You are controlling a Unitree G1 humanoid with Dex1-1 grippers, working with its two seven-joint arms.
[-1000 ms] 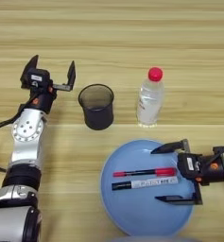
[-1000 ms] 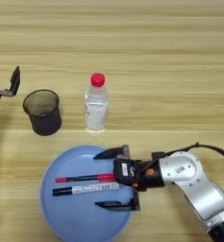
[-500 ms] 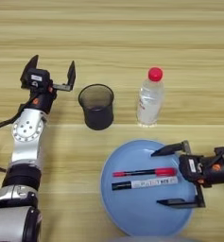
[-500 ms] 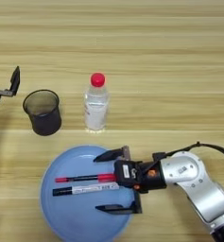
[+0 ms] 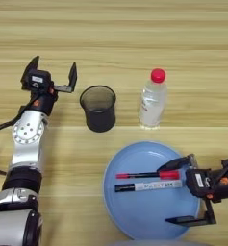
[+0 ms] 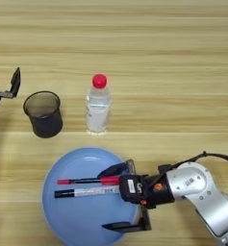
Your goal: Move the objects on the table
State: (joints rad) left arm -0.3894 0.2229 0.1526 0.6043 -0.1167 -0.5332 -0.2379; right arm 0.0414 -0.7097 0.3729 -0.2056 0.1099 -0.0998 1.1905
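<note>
Your right claw (image 5: 183,192) hangs spread wide over the plate (image 5: 134,211), both markers (image 5: 149,180) lying between its fingers; next, lower and close. The left claw (image 5: 52,72) waits open beside the cup (image 5: 98,108).

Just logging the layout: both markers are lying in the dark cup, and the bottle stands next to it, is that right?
Not quite. Both markers lie on the blue plate, as the left eye view shows. The bottle does stand beside the dark cup.
</note>
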